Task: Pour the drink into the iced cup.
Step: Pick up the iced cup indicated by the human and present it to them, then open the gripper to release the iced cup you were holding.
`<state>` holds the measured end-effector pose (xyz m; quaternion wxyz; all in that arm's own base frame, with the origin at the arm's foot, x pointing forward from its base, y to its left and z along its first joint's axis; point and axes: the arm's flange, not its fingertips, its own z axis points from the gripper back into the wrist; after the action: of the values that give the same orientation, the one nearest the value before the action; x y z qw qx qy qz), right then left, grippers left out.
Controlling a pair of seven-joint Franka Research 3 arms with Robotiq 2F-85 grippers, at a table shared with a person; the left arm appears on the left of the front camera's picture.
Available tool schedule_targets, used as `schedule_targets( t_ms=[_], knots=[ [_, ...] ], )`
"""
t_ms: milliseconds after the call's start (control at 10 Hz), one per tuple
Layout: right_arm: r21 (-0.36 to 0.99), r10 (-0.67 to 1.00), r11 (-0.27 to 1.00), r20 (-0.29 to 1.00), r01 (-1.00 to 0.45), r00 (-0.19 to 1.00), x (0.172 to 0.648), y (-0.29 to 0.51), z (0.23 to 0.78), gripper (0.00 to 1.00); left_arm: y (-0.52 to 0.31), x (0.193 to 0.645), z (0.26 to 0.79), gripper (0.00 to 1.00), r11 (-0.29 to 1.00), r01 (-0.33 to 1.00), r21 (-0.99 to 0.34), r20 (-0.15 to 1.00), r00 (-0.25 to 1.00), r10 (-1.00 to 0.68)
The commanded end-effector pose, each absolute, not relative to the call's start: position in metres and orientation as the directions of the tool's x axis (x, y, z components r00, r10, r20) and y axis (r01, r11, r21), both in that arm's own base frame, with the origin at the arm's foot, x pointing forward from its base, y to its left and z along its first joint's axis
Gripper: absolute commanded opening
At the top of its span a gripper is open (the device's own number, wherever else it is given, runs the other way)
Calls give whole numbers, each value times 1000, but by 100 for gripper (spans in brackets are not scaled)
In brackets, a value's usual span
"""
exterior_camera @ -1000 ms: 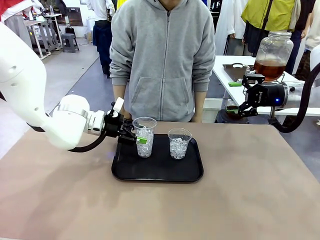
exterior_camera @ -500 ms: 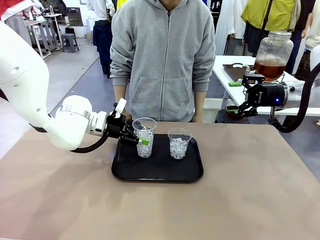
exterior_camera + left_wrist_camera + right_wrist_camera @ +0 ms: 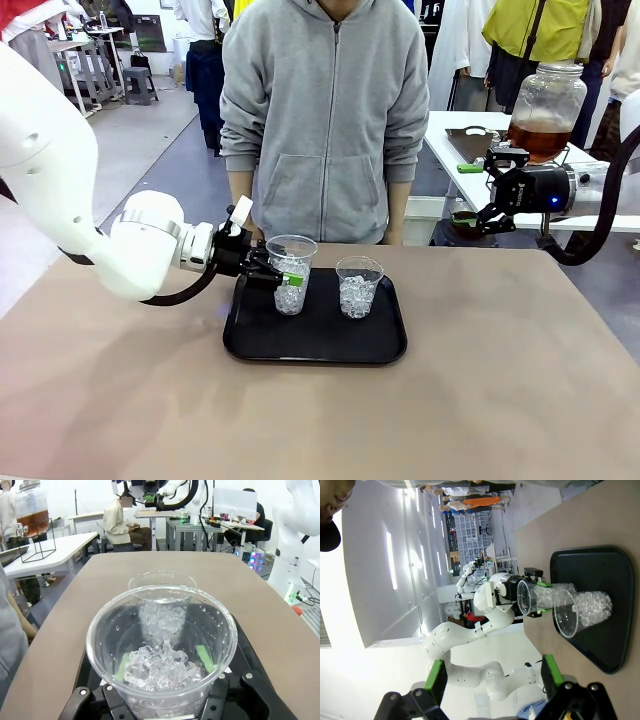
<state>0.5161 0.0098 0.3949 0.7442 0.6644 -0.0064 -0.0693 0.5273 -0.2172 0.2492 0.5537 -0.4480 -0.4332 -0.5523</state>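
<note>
Left claw (image 3: 284, 278) has closed on 1 of 2 iced cups (image 3: 291, 254).

Drink (image 3: 540, 138): amber-brown, in lower part of round glass jar (image 3: 548, 95), far right.
Left iced cup (image 3: 292, 262): clear, upright, on black tray (image 3: 315, 345), clamped by left gripper (image 3: 284, 275).
Right iced cup (image 3: 359, 287): clear, upright, same tray.
</note>
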Motion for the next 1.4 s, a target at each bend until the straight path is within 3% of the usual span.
schedule_targets(
  t_ms=[0, 700, 1300],
  knots=[
    [990, -112, 108, -78, 90, 991, 516, 10, 396, 100, -216, 521, 259, 62, 16, 1000, 15, 985, -12, -175],
    [990, -112, 108, -78, 90, 991, 516, 10, 396, 100, -209, 583, 390, 62, 85, 992, 92, 986, -78, -148],
    [990, -112, 108, -78, 90, 991, 516, 10, 396, 100, -207, 581, 397, 62, 91, 990, 104, 985, -90, -146]
  ],
)
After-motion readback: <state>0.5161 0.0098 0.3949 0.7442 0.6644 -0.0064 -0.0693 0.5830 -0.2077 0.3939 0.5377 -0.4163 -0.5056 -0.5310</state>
